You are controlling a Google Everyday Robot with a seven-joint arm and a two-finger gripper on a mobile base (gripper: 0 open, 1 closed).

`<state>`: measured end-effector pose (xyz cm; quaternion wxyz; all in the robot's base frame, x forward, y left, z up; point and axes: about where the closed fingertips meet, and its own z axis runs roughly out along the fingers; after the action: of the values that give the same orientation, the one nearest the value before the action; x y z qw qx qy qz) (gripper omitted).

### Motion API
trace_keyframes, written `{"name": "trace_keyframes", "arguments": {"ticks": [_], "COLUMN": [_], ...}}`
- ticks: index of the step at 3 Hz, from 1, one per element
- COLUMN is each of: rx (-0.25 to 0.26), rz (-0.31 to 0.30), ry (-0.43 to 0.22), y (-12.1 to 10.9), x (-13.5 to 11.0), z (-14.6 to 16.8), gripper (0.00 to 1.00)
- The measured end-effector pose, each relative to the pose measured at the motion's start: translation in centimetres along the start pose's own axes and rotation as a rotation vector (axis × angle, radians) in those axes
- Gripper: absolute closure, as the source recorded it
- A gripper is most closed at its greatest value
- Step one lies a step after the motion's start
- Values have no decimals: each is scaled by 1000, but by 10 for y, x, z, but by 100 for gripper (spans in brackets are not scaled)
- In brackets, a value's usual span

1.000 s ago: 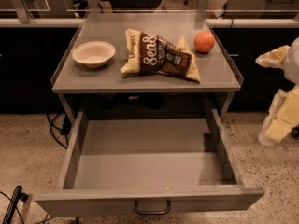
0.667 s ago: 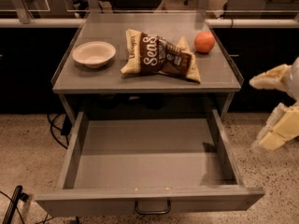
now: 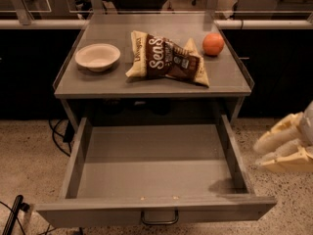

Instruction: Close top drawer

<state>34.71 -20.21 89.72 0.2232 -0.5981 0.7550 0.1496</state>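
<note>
The top drawer [image 3: 88,213] of the grey cabinet is pulled far out toward the camera. Its shallow inside is bare except for a few crumbs near the front. Its flat front runs along the bottom of the view, with a small dark loop handle [image 3: 159,219] at centre. My gripper [image 3: 260,154], pale cream, is at the right edge, beside the drawer's right side wall and apart from it, above the floor. It holds nothing.
On the cabinet top [image 3: 98,84] stand a white bowl [image 3: 98,56], a brown and cream chip bag [image 3: 168,58] and an orange [image 3: 213,44]. Dark cables [image 3: 58,136] lie on the speckled floor at left. A dark counter runs behind.
My gripper has moved down and slightly left along the right edge, from level with the cabinet top to level with the drawer. The drawer has not moved.
</note>
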Motion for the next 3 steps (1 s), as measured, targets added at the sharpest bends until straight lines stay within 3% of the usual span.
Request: {"name": "trace_keyframes", "arguments": {"ticks": [1,2,3], "rx": [-7,-7,-3], "rz": [5,5,-31], "ry": [2,2,-24], "y": [2,3,21], "x": [3,3,-2], "z": [3,3,4], "gripper": [89,100,100]}}
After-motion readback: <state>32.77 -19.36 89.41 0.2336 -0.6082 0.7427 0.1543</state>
